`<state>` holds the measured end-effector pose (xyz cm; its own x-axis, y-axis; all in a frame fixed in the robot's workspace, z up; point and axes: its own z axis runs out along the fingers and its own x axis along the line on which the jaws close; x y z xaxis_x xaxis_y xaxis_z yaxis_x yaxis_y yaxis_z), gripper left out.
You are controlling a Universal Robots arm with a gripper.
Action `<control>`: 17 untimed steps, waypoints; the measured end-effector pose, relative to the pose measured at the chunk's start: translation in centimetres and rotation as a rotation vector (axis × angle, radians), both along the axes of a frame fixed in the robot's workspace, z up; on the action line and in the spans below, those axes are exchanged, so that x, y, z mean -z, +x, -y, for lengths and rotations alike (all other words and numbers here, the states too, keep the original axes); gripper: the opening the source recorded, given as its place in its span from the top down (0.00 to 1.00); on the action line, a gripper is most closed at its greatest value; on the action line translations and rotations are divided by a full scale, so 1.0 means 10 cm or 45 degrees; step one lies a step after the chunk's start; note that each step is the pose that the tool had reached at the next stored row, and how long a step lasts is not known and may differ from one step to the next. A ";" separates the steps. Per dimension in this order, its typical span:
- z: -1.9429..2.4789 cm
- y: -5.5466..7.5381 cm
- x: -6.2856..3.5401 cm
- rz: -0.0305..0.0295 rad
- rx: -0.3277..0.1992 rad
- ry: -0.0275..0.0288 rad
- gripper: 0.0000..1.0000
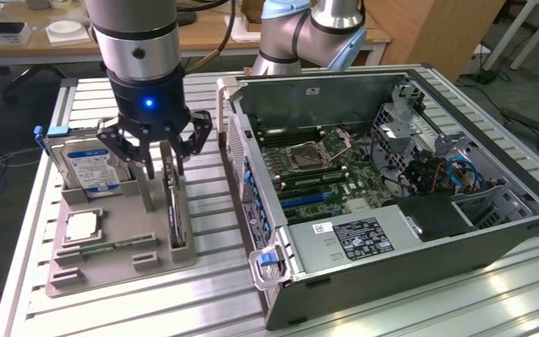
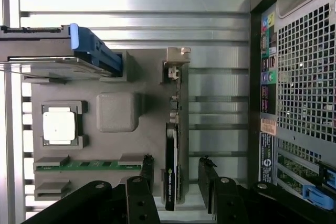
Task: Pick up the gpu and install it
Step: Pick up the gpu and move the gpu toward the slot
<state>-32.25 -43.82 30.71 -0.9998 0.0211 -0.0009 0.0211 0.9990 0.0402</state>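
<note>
The gpu (image 2: 172,153) is a thin black card standing on its edge in a slot of the grey holder tray (image 2: 113,142), with its silvery bracket (image 2: 177,59) at one end. In the exterior view the gpu (image 1: 176,217) runs along the tray's right side. My gripper (image 2: 177,174) hangs over the end of the card away from the bracket. It is open, with one black finger on each side of the card and a gap left to both. From the exterior camera my gripper (image 1: 162,167) sits just above the card's top edge.
The tray (image 1: 148,228) also holds a silver hard drive (image 1: 92,168) in a blue caddy, a square processor (image 1: 82,226) and a green memory stick (image 1: 110,246). The open computer case (image 1: 494,232) lies close on the exterior view's right, with its motherboard (image 1: 321,175) exposed. Its rear panel (image 2: 299,77) is near the gripper.
</note>
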 end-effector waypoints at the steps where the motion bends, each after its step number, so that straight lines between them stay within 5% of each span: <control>1: 0.002 0.00 0.006 0.0000 0.000 0.0000 0.53; 17: 0.051 0.00 0.147 0.0003 -0.032 0.0003 0.53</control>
<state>-32.25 -44.33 29.24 -1.0000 -0.0037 -0.0011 -0.0038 0.9992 0.0404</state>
